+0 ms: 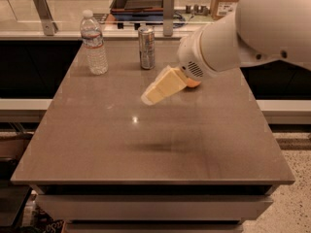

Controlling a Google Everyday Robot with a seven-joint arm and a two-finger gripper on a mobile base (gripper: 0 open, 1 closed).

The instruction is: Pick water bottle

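The water bottle [94, 43] is clear and ribbed with a white cap and a pale label band. It stands upright at the far left of the brown table [146, 149]. My gripper [150, 97], cream-coloured at the end of the big white arm [252, 30], hangs above the middle of the table. It points down and to the left. It is well to the right of the bottle and nearer the camera, and touches nothing.
A silver drink can [146, 47] stands to the right of the bottle, just behind the gripper. An orange [194, 83] is mostly hidden behind the arm. A glass rail with metal posts [168, 8] runs along the far edge.
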